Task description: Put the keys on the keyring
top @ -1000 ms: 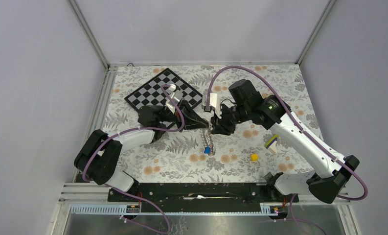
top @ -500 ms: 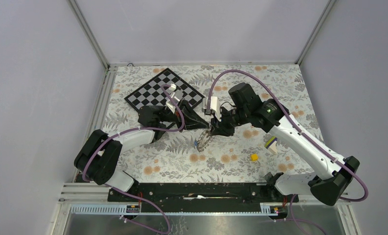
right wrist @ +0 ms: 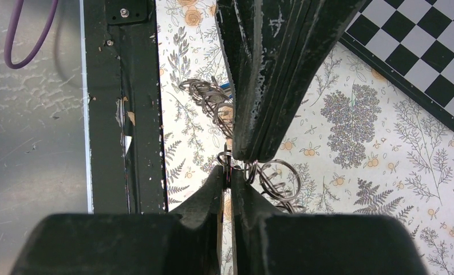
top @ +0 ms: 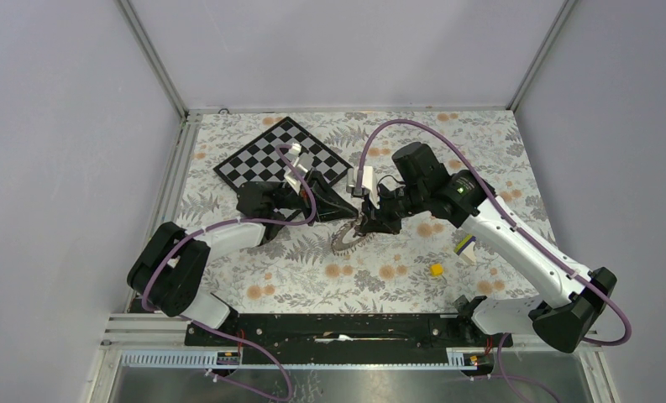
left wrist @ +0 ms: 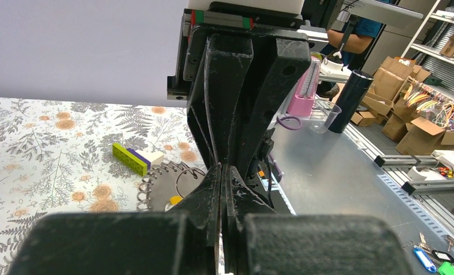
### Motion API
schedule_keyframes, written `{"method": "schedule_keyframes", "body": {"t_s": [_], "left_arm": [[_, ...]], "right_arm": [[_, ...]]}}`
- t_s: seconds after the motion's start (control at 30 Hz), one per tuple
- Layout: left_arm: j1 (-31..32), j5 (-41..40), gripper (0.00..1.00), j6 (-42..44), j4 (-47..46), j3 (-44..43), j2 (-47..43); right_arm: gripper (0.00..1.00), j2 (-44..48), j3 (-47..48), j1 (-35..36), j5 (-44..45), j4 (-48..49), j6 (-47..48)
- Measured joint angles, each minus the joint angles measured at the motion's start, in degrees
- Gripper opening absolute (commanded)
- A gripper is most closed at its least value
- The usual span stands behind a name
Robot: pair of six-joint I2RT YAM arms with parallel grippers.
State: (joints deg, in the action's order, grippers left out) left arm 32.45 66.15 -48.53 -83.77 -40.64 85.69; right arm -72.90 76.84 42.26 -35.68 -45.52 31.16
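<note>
Right claw (right wrist: 227, 172) pinches the keyring (top: 343, 241); left claw (right wrist: 251, 153), at its twelve o'clock, is shut. Light, floppy, springy coil, likely: hold one turn.

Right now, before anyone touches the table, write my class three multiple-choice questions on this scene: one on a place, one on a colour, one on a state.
1. Where is the yellow cube? A on the flowered cloth; B on a plate; C in a box.
2. What colours are the squares of the chessboard? A red and black; B black and white; C blue and yellow.
3. How is the left gripper? A wide open; B out of view; C shut.
Answers: A, the cube sits directly on the cloth; B, the top view shows black and white squares; C, its fingers meet in the left wrist view.
</note>
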Motion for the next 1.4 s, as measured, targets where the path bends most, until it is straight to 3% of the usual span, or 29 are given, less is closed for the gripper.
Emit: {"method": "schedule_keyframes", "body": {"t_s": [0.5,0.87,1.4], "left_arm": [[-0.02,-1.40,0.00,-0.02,-0.02,0.92,0.02],[0.00,-1.99,0.00,0.09,0.00,0.94,0.02],[0.20,-2.36,0.00,0.04,0.00,0.94,1.18]], "right_arm": [[0.00,-0.76,-0.04,-0.20,-0.61,-0.02,-0.11],[0.29,-0.20,-0.55,-0.94,-0.33,0.50,-0.57],[0.34,3.34,1.05,-4.46,-3.13,2.12,-2.27]]}}
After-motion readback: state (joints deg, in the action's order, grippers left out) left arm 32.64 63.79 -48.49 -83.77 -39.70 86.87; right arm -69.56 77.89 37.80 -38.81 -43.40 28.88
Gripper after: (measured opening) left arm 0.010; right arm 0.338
